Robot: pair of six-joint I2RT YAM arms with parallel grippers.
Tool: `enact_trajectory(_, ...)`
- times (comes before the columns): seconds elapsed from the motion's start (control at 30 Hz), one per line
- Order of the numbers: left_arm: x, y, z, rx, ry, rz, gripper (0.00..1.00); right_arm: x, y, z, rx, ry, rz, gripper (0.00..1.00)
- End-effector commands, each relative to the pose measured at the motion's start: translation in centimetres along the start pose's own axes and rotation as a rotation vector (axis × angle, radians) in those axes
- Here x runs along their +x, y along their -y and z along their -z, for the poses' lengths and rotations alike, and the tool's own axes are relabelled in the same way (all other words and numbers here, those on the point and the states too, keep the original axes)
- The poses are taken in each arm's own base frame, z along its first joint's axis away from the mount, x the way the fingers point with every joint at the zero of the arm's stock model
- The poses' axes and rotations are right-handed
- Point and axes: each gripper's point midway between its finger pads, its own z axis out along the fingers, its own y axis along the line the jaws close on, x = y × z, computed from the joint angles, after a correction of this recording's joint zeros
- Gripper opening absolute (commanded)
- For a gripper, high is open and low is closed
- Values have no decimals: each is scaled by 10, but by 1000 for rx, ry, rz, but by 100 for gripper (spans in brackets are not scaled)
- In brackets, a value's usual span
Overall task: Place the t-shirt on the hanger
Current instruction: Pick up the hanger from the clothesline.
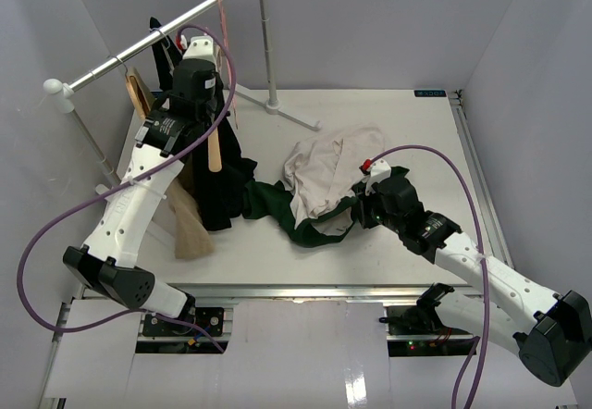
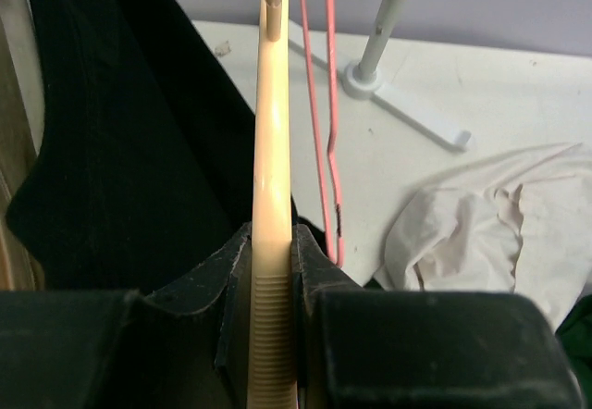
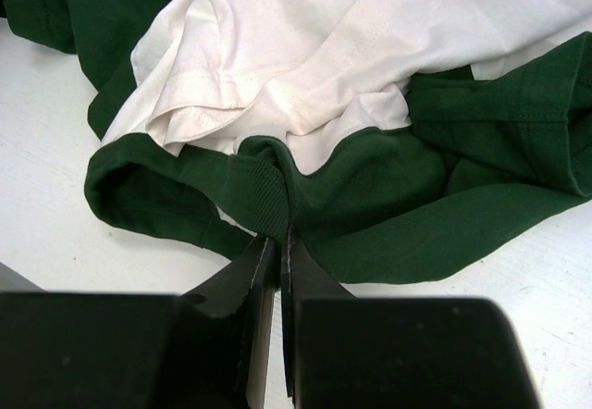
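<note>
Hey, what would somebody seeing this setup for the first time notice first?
Probably the crumpled t-shirt mid-table, green with a cream panel, its green edge pinched in the right claw. Next, the left claw up at the rack on the left, clamped on the wooden hanger beside a hanging black garment.

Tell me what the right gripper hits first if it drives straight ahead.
The t-shirt: the right gripper is shut on its green edge, and the bunched cream cloth lies directly ahead; how far is unclear.
</note>
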Motion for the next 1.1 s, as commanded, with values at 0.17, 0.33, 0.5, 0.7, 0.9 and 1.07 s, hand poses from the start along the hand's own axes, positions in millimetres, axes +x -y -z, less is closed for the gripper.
enact_trajectory(0.17, 23, -6, 16, 14, -109, -11, 0, -13, -7, 4, -31, 50, 3, 8)
enact_trajectory(0.33, 56, 14, 25, 158, -200, -62, 0, -12, -7, 3, -30, 46, 4, 8)
enact_trajectory(0.5, 92, 41, 31, 326, -296, -138, 0, -12, -3, 2, -8, 47, -2, 8)
enact_trajectory(0.7, 116, 82, 58, 562, -358, -187, 0, -12, 22, -2, 144, 49, -39, 8)
enact_trajectory(0.9, 137, 111, 97, 684, -381, -245, 0, -31, 35, -9, 245, 23, -87, 8)
enact_trajectory(1.07, 137, 115, 124, 775, -340, -256, 0, -45, 35, -15, 268, 17, -117, 8)
